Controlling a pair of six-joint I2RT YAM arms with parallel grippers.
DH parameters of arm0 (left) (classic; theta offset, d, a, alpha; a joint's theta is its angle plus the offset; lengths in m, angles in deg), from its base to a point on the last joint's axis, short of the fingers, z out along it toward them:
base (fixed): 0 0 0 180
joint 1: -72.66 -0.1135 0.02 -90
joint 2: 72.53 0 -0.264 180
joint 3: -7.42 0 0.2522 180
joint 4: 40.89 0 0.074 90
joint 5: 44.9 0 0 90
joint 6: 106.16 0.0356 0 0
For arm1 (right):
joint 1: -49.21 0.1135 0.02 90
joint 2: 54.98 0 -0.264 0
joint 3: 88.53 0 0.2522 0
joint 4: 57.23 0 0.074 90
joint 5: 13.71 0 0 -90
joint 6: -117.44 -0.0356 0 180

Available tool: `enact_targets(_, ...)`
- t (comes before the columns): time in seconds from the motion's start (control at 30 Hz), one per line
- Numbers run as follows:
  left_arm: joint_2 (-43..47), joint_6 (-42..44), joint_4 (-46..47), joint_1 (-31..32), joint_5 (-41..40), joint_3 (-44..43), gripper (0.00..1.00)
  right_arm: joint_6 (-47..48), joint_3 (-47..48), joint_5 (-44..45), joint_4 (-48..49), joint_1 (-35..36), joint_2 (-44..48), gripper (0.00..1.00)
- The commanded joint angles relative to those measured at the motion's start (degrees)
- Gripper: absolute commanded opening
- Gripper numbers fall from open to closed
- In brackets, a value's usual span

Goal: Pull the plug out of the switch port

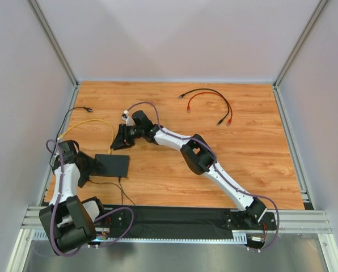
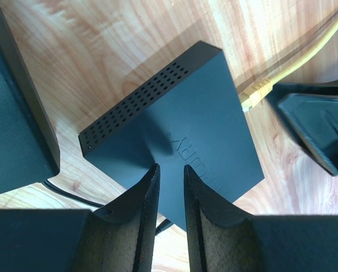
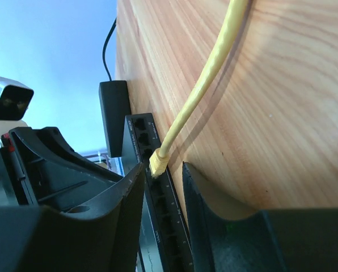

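Observation:
The switch (image 1: 113,165) is a flat black box at the left of the wooden table; it also shows in the left wrist view (image 2: 180,124). A yellow plug (image 3: 157,161) sits in a port of its port row (image 3: 169,215), and its yellow cable (image 1: 95,122) loops away to the left. My left gripper (image 2: 170,170) is over the switch's top near its edge, fingers a narrow gap apart with nothing between them. My right gripper (image 3: 160,173) is open at the port side (image 1: 121,140), its fingertips (image 3: 132,178) either side of the plug without closing on it.
A black and a red cable (image 1: 211,101) lie at the back right. A thin black cable (image 1: 72,113) runs along the left wall. The switch's power lead (image 1: 122,191) trails toward the near edge. Grey walls enclose the table.

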Motion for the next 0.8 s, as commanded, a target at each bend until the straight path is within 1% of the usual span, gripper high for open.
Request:
enact_targets(0.0, 0.0, -0.5, 0.6, 0.2, -0.2, -3.1, 0.31, -1.1, 2.2, 2.1, -1.7, 0.6, -1.3, 0.36)
enact_targets(0.17, 0.3, 0.0, 0.1, 0.3, 0.0, -3.4, 0.32, -1.1, -1.3, 2.2, -1.2, 2.4, -0.5, 0.33)
enact_targets(0.2, 0.2, 0.4, 0.1, 0.2, 0.1, -3.4, 0.32, -1.2, -5.2, 2.4, -0.5, 2.9, 0.2, 0.33)
enact_targets(0.23, 0.2, 0.4, 0.2, 0.2, 0.1, -3.4, 0.32, -1.4, -7.2, 2.8, 0.1, 3.6, 2.2, 0.33)
enact_targets(0.3, 0.2, 0.8, 0.3, 0.2, 0.3, -3.5, 0.32, -1.7, -12.5, 3.6, 3.9, 4.4, 4.1, 0.34)
enact_targets(0.43, 0.2, 0.9, 0.2, 0.2, 1.1, -3.1, 0.32, -2.5, -18.4, 4.9, 6.9, 5.3, 8.3, 0.35)
enact_targets(0.5, 0.3, 1.1, 0.1, 0.3, 1.1, -2.8, 0.32, -3.8, -20.5, 5.1, 10.0, 5.2, 8.8, 0.35)
enact_targets(0.63, 0.3, 0.8, 0.7, 0.3, 1.2, -1.8, 0.32, -10.9, -20.7, 3.3, 17.4, 4.8, 7.2, 0.36)
enact_targets(0.7, 0.1, 0.6, 1.0, 0.3, 1.3, -1.5, 0.32, -11.3, -19.2, 2.7, 17.2, 4.4, 6.5, 0.36)
enact_targets(0.77, -0.2, 0.6, 0.9, 0.4, 1.3, -1.4, 0.31, -9.5, -16.2, 2.0, 14.2, 3.8, 5.7, 0.37)
